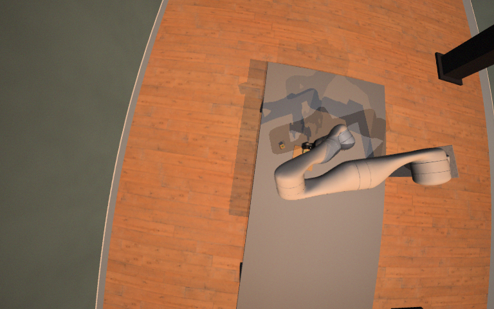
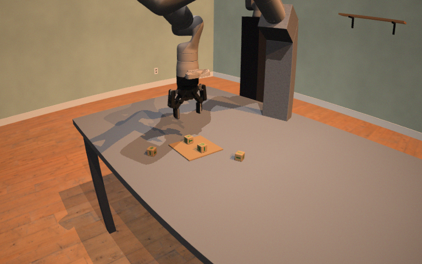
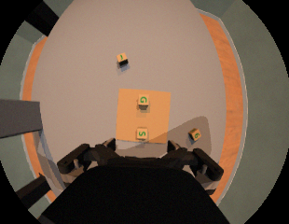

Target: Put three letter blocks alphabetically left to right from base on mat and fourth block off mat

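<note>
An orange mat (image 2: 195, 147) lies flat on the grey table. Two small wooden blocks with green marks sit on it: one near its far corner (image 2: 188, 139) and one near its middle (image 2: 201, 147). A third block (image 2: 151, 150) lies on the table left of the mat, in shadow. A fourth block (image 2: 239, 155) lies on the table right of the mat. My gripper (image 2: 187, 112) is open and empty, high above the mat's far edge. In the wrist view the mat (image 3: 144, 116) shows two blocks (image 3: 143, 100) (image 3: 143, 133), with the others off it (image 3: 122, 59) (image 3: 195, 133). The letters on the mat's blocks are G and S.
A tall grey pillar (image 2: 277, 62) stands on the table behind the mat, with a dark column beside it. The table's left edge (image 2: 85, 137) is close to the leftmost block.
</note>
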Tool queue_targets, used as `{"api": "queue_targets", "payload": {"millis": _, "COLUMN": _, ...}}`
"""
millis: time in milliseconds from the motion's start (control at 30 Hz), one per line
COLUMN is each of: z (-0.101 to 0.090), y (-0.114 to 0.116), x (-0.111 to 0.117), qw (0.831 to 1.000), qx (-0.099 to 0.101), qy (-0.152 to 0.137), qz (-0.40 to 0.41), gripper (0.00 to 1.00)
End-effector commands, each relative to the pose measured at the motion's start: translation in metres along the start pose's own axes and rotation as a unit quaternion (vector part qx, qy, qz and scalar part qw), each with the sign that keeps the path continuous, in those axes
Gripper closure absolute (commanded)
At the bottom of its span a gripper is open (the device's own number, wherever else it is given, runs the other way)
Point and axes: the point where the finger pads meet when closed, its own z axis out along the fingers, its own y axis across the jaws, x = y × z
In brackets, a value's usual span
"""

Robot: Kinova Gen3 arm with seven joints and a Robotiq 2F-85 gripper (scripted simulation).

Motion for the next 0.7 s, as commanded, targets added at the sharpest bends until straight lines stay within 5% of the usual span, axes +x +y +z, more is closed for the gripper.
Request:
{"api": "queue_targets", "payload": {"millis": 0, "z": 0.000, "y": 0.000, "x": 0.000, "qw": 1.000, "qx": 0.000, "qy": 0.000, "qz": 0.000, "gripper": 0.00}}
{"api": "queue_targets", "payload": {"millis": 367, "z": 0.000, "y": -0.001, "x": 0.006, "qw": 0.999, "qx": 0.000, "qy": 0.000, "qz": -0.035, "gripper": 0.00}}
{"api": "queue_targets", "payload": {"millis": 667, "z": 0.001, "y": -0.008, "x": 0.029, "qw": 0.989, "qx": -0.001, "qy": 0.000, "qz": -0.147, "gripper": 0.00}}
